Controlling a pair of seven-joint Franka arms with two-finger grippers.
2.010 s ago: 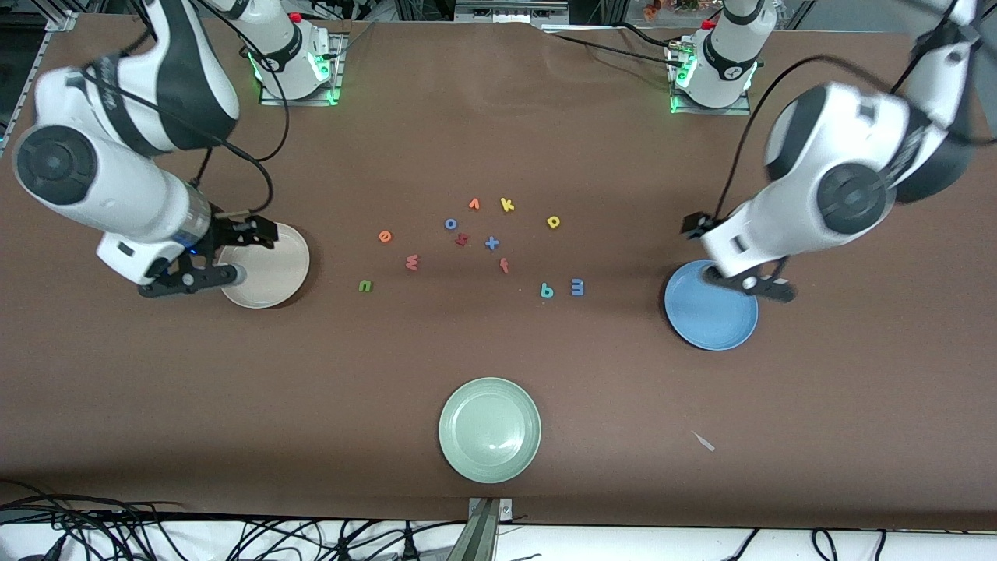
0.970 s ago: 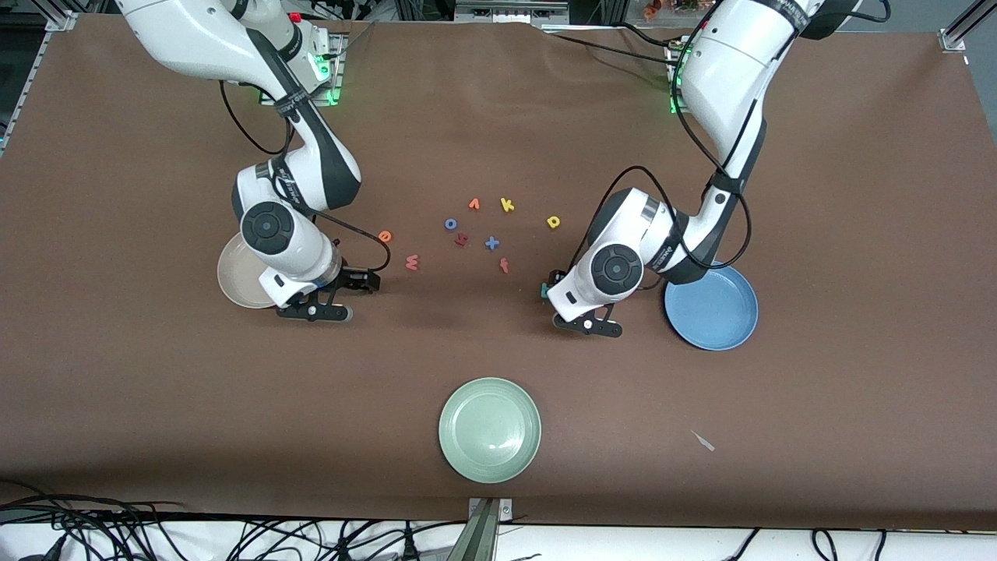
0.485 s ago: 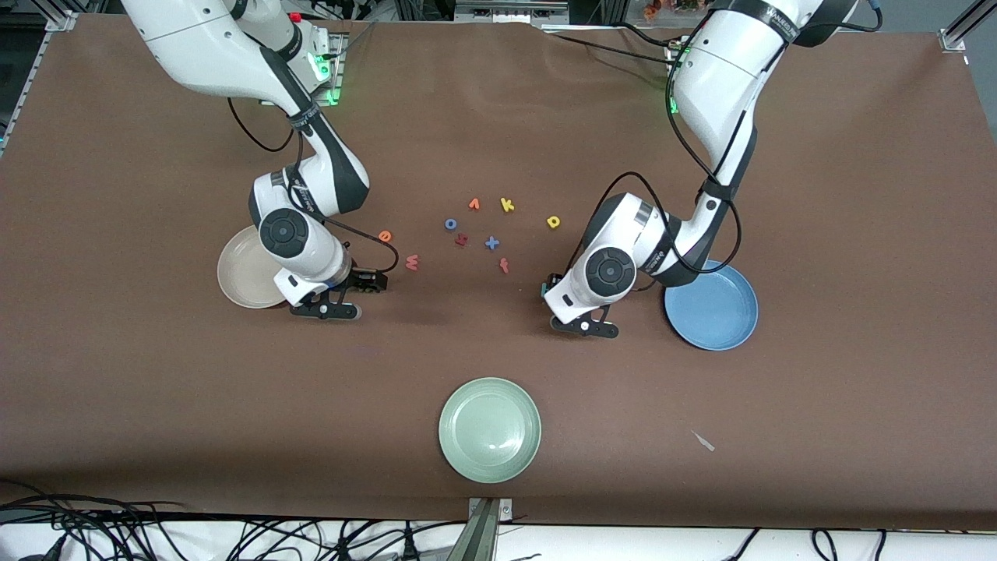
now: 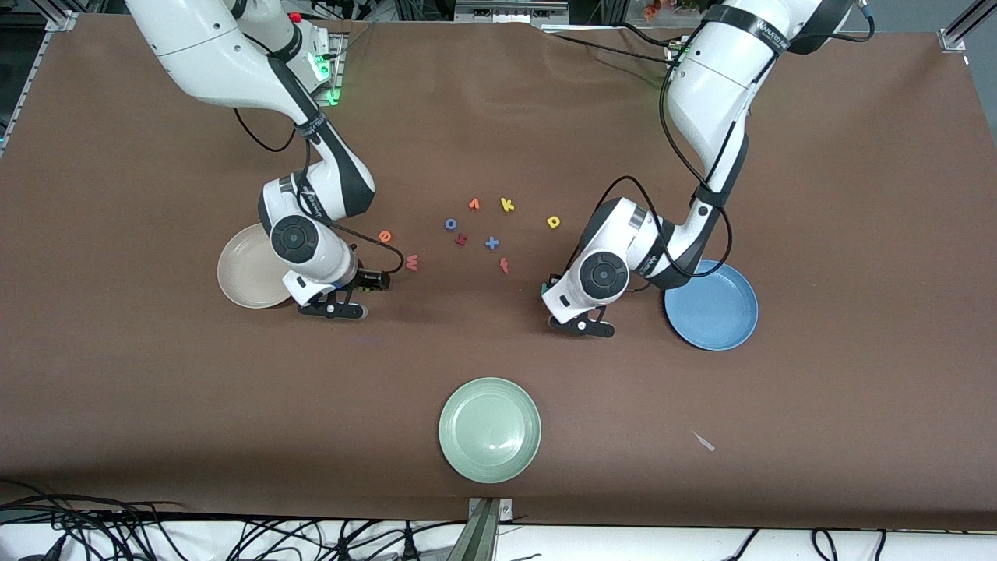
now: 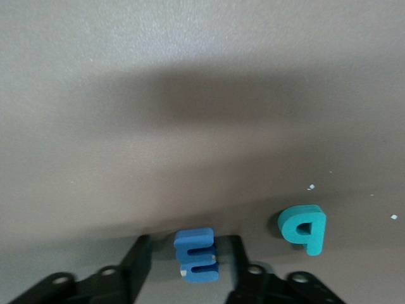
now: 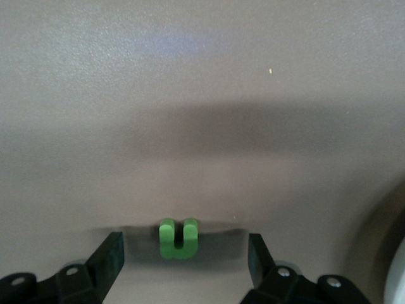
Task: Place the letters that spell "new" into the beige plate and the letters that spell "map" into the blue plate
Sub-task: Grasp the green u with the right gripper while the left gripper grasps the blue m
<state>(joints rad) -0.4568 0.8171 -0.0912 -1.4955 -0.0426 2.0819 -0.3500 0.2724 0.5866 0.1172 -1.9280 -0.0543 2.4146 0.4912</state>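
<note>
In the left wrist view my left gripper (image 5: 188, 244) is open and low over the table, its fingers (image 5: 137, 261) standing either side of the blue m (image 5: 197, 254), one close to it and one apart. The teal b (image 5: 303, 228) lies beside it. My right gripper (image 6: 184, 244) is wide open around the green n (image 6: 178, 238). The orange e (image 4: 385, 235), pink w (image 4: 411, 262) and yellow p (image 4: 553, 222) lie mid-table. The beige plate (image 4: 245, 274) sits beside the right gripper (image 4: 364, 290), the blue plate (image 4: 713, 308) beside the left gripper (image 4: 554, 290).
Other letters lie among them: a blue o (image 4: 450, 224), an orange v (image 4: 473, 204), a yellow k (image 4: 507, 205), a blue x (image 4: 491, 243) and a red f (image 4: 504, 266). A pale green plate (image 4: 489, 429) sits nearer the front camera.
Both arms swung down from over the plates and settled low over the letters. In the last half second the left gripper's fingers drew in around the blue m.
</note>
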